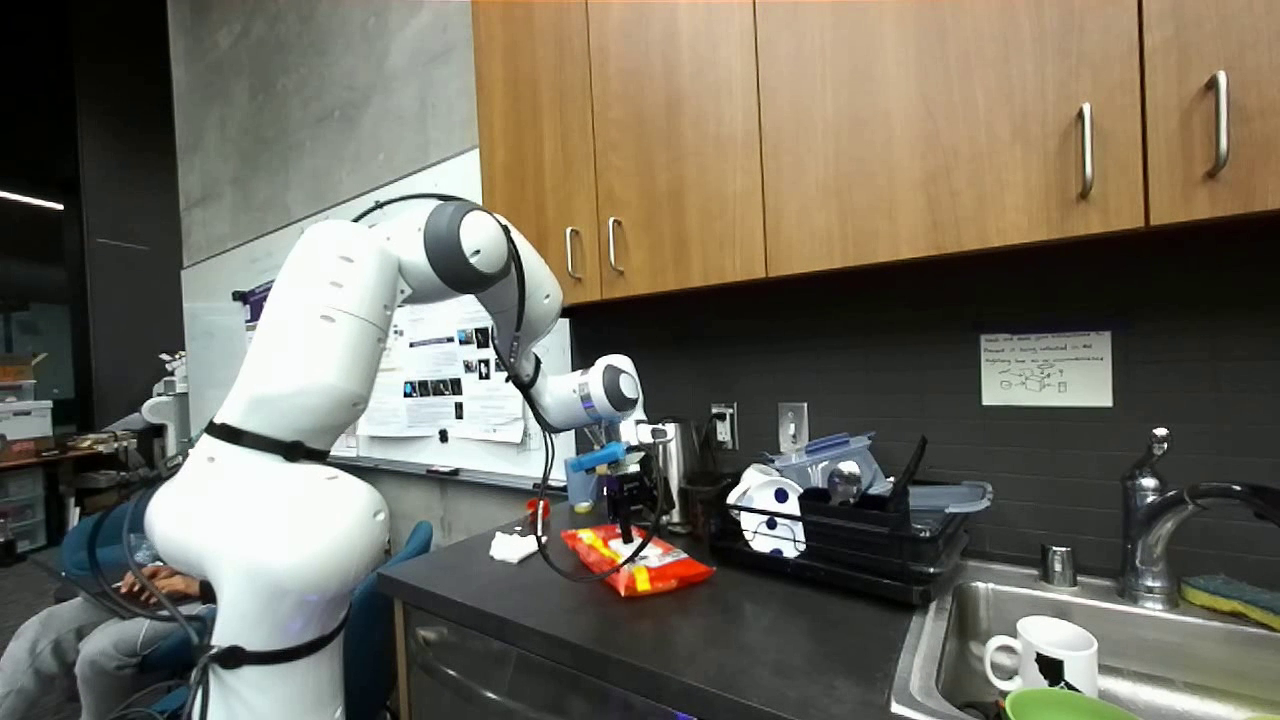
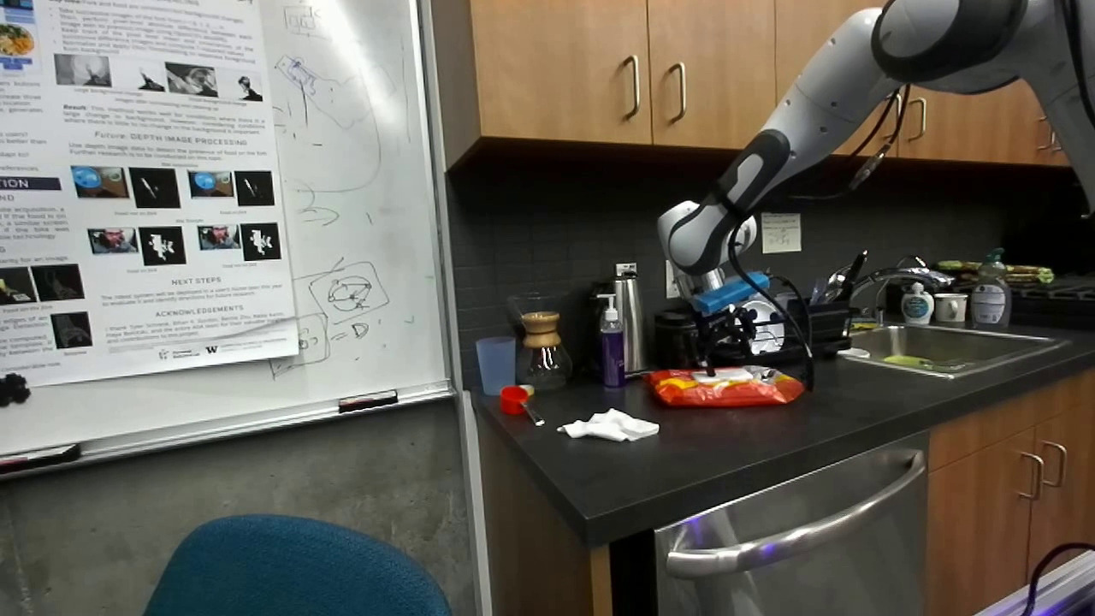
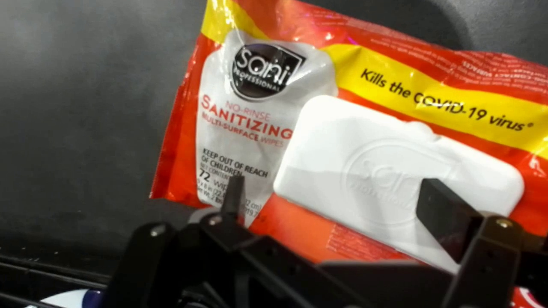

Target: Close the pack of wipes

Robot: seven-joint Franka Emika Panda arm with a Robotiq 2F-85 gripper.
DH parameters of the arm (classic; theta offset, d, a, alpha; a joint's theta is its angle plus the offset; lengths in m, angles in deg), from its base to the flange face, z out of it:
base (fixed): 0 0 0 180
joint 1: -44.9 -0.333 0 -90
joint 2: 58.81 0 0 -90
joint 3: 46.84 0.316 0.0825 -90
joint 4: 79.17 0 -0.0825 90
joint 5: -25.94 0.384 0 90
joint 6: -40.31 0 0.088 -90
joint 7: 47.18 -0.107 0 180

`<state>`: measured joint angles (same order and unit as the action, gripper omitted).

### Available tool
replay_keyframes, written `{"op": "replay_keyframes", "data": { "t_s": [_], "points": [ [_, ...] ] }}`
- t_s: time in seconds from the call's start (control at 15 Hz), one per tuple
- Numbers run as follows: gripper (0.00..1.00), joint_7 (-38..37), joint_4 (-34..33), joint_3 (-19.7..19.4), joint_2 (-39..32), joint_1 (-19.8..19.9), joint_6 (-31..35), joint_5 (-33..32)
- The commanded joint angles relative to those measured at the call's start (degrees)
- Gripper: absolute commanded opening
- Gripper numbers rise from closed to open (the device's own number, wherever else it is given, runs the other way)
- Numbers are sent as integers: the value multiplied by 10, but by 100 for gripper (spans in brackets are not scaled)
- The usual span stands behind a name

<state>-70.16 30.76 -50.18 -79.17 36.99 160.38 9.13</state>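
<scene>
The pack of wipes lies flat on the dark counter in both exterior views [image 1: 675, 572] [image 2: 727, 392]. It is red-orange with yellow bands and a grey-white label, and it fills much of the wrist view [image 3: 252, 124]. Its white plastic lid [image 3: 342, 141] lies flat on top, with no raised edge visible. My gripper [image 3: 332, 188] is open and empty above the pack. One finger is over the label and the other over the lid. In both exterior views the gripper [image 1: 626, 530] [image 2: 710, 366] points down at the pack's top. Whether a fingertip touches the lid cannot be told.
A crumpled white wipe [image 2: 609, 425] and a red scoop [image 2: 515, 399] lie near the counter's end. A blue cup [image 2: 496, 364], purple bottle [image 2: 612, 346] and steel kettle [image 2: 631, 321] stand behind. A black dish rack [image 1: 840, 545] is beside the pack, then the sink [image 1: 925, 640].
</scene>
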Motion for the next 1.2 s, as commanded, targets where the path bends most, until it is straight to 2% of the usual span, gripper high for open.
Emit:
{"op": "replay_keyframes", "data": {
  "t_s": [0.0,0.67,1.13],
  "points": [
    [100,-4,44,-3,2,9,31,-11],
    [100,26,120,12,83,24,35,49],
    [100,74,229,25,178,36,111,95]
  ]
}}
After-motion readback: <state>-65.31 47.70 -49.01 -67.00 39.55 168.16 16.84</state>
